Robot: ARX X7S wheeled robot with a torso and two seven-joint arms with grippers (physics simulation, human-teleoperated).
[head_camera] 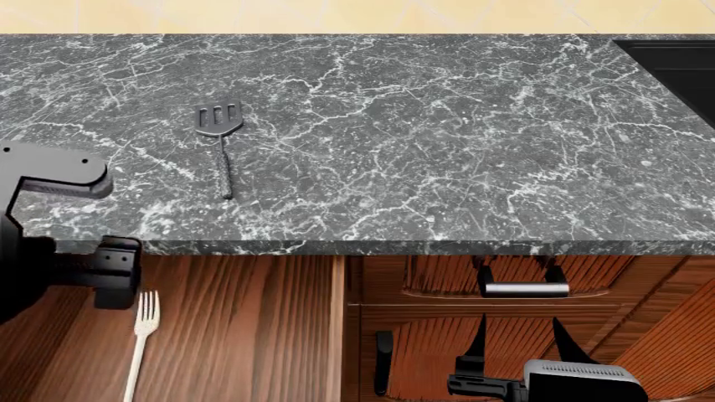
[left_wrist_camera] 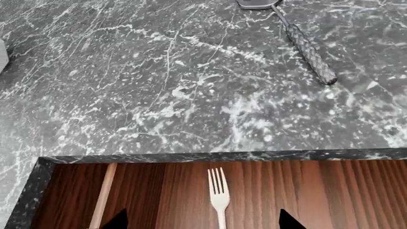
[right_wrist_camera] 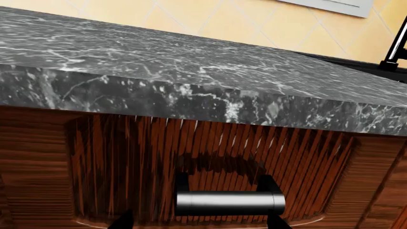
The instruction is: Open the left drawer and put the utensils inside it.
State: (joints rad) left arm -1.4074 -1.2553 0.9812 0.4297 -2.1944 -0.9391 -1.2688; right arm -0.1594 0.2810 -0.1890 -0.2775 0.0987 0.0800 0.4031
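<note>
The left drawer (head_camera: 246,335) is pulled out below the dark marble counter (head_camera: 447,151), its striped wood floor (left_wrist_camera: 330,191) exposed. The white fork (head_camera: 142,331) lies flat on that floor. In the left wrist view the fork (left_wrist_camera: 218,193) sits between the wide-apart tips of my left gripper (left_wrist_camera: 202,221), which is open and holds nothing. The dark grey slotted spatula (head_camera: 221,151) rests on the counter behind the drawer, its textured handle (left_wrist_camera: 310,52) pointing towards the counter edge. My right gripper (head_camera: 520,331) is open, low in front of another drawer's silver handle (right_wrist_camera: 229,202).
A black sink (head_camera: 681,67) is set into the counter at the far right, with a faucet (right_wrist_camera: 397,47) beside it. Below the right drawer (head_camera: 525,290) is a cabinet door with a black handle (head_camera: 383,360). The open drawer's side wall (head_camera: 337,327) stands between my arms.
</note>
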